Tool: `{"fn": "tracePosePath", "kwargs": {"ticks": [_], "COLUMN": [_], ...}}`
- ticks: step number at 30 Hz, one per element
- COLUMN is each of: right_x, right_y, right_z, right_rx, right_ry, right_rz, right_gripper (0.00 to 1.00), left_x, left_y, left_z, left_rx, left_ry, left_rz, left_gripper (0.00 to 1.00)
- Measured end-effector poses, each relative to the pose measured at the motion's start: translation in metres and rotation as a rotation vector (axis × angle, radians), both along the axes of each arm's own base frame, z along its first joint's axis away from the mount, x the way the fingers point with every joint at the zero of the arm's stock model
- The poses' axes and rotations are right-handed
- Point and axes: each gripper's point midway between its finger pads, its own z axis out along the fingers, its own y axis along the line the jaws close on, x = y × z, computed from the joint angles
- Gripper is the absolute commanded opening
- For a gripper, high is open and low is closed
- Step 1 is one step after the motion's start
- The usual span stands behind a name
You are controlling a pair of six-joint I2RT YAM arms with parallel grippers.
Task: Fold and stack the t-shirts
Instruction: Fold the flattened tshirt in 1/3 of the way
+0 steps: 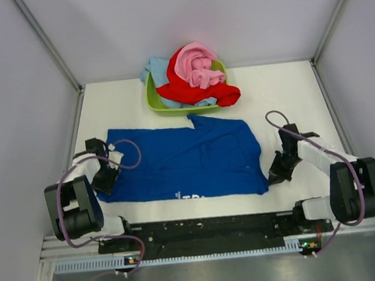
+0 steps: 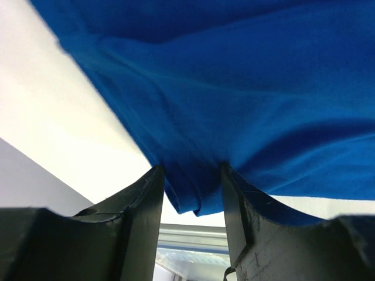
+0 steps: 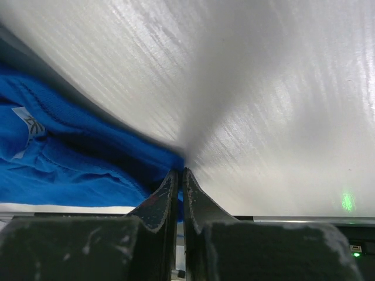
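We see the blue t-shirt [image 1: 182, 157] spread flat across the middle of the white table [image 1: 289, 91], with white letters [image 1: 189, 196] showing at its near edge. The left claw [image 2: 192, 175] sits at the shirt's left edge. Its jaws stand partly apart with a bunched fold of blue cloth filling the gap and touching both inner faces, but it is still closing on the shirt and does not have hold of it yet. The right claw [image 3: 179, 172] is at the shirt's near right corner, low on the table. Its jaws are pressed almost together with a thin sliver of blue pinched between them.

At the far side of the table stands a lime green tub [image 1: 152, 104], just beyond the blue shirt's far edge. Three more shirts are heaped in it: a red t-shirt [image 1: 196, 93] draped over the right rim, a pink t-shirt [image 1: 197, 66] rolled on top, and a light blue t-shirt [image 1: 156, 69] spilling out at the back left.
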Motion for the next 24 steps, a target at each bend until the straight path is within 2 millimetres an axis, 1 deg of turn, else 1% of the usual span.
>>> {"fn": "tracePosePath", "kwargs": {"ticks": [2,4,7,11,17,19,21,22,23,24], "right_x": [0.001,-0.001,-0.01,-0.019,-0.049,-0.058,-0.062,-0.063,-0.063,-0.061], "right_y": [-0.002,-0.005,-0.008,-0.006,0.0,-0.001,-0.003,-0.005,-0.006,-0.008], "right_z": [0.0,-0.001,-0.003,-0.003,-0.006,-0.005,-0.003,-0.002,0.0,0.004], "right_rx": [0.01,0.017,0.029,0.041,0.062,0.052,0.031,0.022,0.014,-0.001], "right_ry": [0.004,0.013,0.046,0.075,0.132,0.157,0.171,0.175,0.178,0.176], "right_rz": [-0.025,-0.049,-0.087,-0.11,-0.195,-0.219,-0.236,-0.238,-0.242,-0.242], "right_gripper": [0.0,0.0,0.0,0.0,0.0,0.0,0.0,0.02,0.09,0.22], "left_x": [-0.011,-0.013,-0.017,-0.032,-0.069,-0.076,-0.081,-0.084,-0.086,-0.089], "left_y": [0.001,0.002,0.004,0.006,-0.001,-0.002,-0.002,-0.001,-0.001,-0.001], "left_z": [-0.007,-0.007,-0.006,-0.006,-0.002,0.002,0.006,0.008,0.008,0.01], "left_rx": [0.012,0.022,0.044,0.072,0.056,0.055,0.061,0.065,0.067,0.066], "left_ry": [0.035,0.037,0.032,0.045,0.136,0.15,0.157,0.166,0.175,0.189], "left_rz": [-0.012,-0.022,-0.04,-0.063,-0.096,-0.107,-0.115,-0.116,-0.118,-0.12], "left_gripper": [0.45,0.45,0.45,0.45,0.47,0.47,0.48,0.48,0.5,0.51]}}
